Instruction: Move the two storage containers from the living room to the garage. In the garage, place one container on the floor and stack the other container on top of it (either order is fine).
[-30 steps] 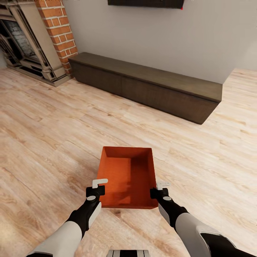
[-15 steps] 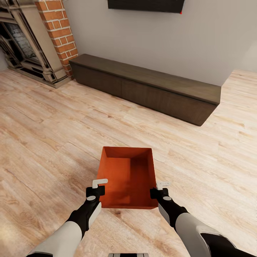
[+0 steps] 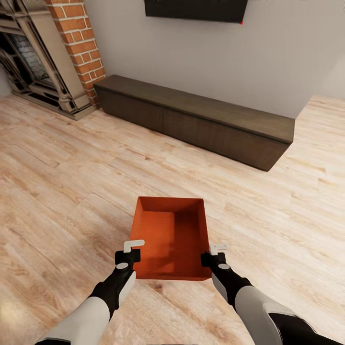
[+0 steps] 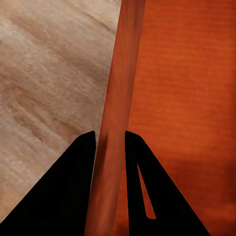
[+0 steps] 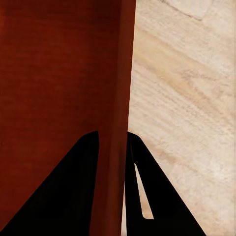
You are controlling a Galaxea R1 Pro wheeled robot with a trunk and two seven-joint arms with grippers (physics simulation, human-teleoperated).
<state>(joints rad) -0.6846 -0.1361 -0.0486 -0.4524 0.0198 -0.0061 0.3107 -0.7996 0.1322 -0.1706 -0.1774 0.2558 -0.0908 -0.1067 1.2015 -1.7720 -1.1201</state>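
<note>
The living room's light wood plank floor (image 3: 72,182) is spreading across the head view, running up to a plain grey wall (image 3: 268,52). A long, low dark-brown cabinet (image 3: 201,120) is sitting against that wall, and to its left a red-brick fireplace (image 3: 52,52) is standing with a stone-coloured surround. At the top edge, the lower part of a dark wall TV (image 3: 196,9) is showing.

One orange-red storage container (image 3: 172,237) is being held in front of the robot, above the wood planks, open top facing up and nothing visible inside. It is sitting level between the two arms, its near end closest to the robot.

The left pincer (image 3: 134,248) is gripping the container's left wall near the near corner; in the left wrist view the two dark fingers (image 4: 73,182) are pressing on either side of the thin orange wall (image 4: 115,123), one outside over the floor, one inside the box. The right pincer (image 3: 214,252) is doing the same on the right wall: in the right wrist view its fingers (image 5: 73,182) are straddling the rim (image 5: 120,98), closed onto it, with pale planks showing beyond the outer finger.
</note>
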